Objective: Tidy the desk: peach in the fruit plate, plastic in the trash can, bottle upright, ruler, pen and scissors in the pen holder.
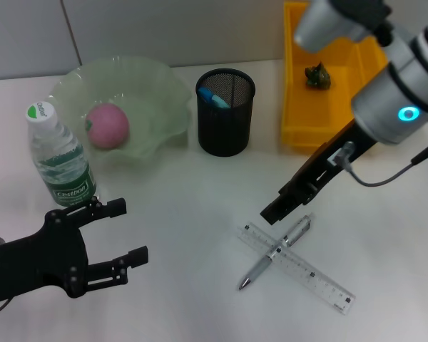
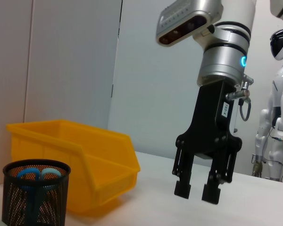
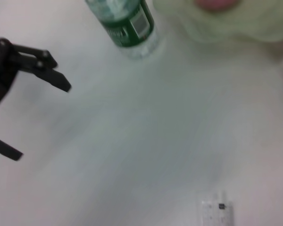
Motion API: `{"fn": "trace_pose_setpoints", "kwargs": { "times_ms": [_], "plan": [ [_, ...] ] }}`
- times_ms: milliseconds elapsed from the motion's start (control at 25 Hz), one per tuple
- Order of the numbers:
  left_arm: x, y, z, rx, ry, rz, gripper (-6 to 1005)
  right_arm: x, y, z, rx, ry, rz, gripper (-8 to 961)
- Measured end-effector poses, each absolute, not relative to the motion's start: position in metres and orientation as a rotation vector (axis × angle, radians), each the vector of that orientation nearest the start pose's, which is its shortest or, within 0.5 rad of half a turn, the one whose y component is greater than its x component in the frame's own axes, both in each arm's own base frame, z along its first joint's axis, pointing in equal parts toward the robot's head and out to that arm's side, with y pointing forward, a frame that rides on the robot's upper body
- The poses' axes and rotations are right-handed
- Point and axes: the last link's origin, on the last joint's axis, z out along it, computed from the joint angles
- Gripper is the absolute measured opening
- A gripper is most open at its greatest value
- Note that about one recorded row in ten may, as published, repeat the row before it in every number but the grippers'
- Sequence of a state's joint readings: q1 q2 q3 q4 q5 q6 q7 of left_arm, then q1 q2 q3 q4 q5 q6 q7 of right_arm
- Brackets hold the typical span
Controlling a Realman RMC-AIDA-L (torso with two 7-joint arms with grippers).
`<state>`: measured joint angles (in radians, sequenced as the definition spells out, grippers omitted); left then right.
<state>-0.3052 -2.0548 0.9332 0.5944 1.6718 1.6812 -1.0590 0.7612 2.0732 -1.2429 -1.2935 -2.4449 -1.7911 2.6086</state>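
The head camera looks down and forward from above, taking in the whole white table (image 1: 200, 214) from the green plate (image 1: 157, 92) to the yellow bin (image 1: 296, 107). The left wrist camera sits low, near table level, facing sideways across to the right gripper (image 2: 196, 191), the bin (image 2: 85, 155) and the mesh pen holder (image 2: 35, 195). The right wrist camera hangs close above the table, looking down toward the bottle (image 3: 127, 28) and the left gripper (image 3: 37, 113), both also in the head view.
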Motion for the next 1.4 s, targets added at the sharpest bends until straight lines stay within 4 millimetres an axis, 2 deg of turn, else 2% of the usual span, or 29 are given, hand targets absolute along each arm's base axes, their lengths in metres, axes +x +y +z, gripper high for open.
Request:
{"fn": "trace_pose_setpoints", "kwargs": {
  "times_ms": [160,480,1400],
  "plan": [
    [-0.285,0.260,-0.009,-2.706,-0.373,-0.931,845,0.125,0.353,-0.007,-2.738,1.086,-0.583,577],
    [-0.284,0.260,-0.011,-2.723,-0.365,-0.919,845,0.122,0.354,-0.026,-2.674,1.059,-0.745,576],
    [-0.288,0.263,-0.013,-2.742,-0.326,-0.842,845,0.127,0.358,-0.061,-2.678,0.983,-0.776,575]
  ]
}}
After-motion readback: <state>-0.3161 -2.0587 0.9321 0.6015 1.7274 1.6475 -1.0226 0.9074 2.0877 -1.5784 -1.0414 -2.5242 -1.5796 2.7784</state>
